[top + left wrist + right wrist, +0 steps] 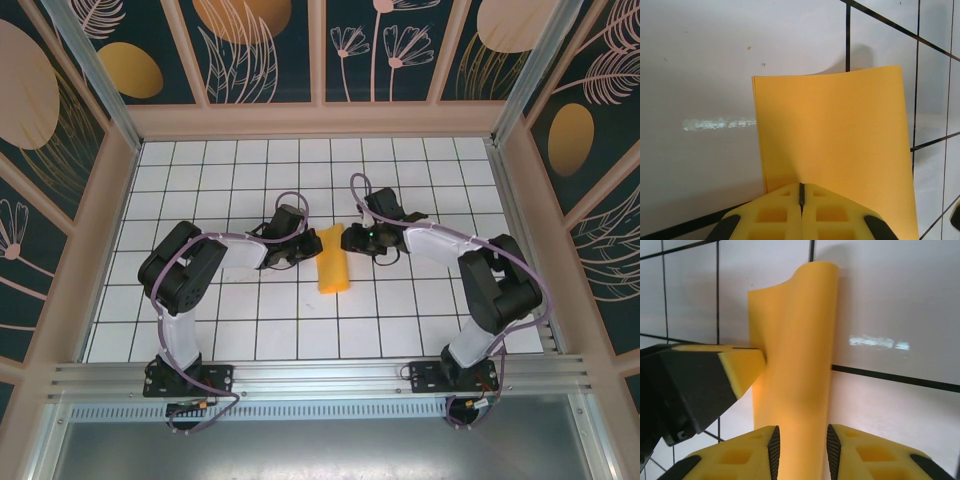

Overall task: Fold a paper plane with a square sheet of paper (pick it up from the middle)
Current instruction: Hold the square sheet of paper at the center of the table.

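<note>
Top external view: the square sheet of paper [333, 262] lies near the middle of the frame on the white surface [400, 305] with black lines. The paper is orange-yellow. It is folded into a long, thin strip that runs from top to bottom in the picture. The left end effector [305, 247] is at the left side of the strip, near its top end. The right end effector [348, 240] is at the right side, also near the top end. The two arms reach in from the bottom corners of the frame and meet at the paper.

Left wrist view: the paper [835, 140] takes up the middle and right of the frame. It has two layers, and you can see both thin edges along its left side. The left end effector [801, 197] is at the bottom of the frame. Its two yellow fingers are clenched tight, with just a thin dark line between them. The paper's near edge goes in right where they meet, so it looks like they are pinching the paper.

Right wrist view: the paper [795, 365] stands up in a soft curl in the middle of the frame. The right end effector [803, 440] is at the bottom, and the paper fills the gap between its fingers. Both dark pads [774, 450] are still apart, so it is not yet grasping the paper. The tip of the left end effector [757, 357] comes in from the left and meets the paper's left edge.
</note>
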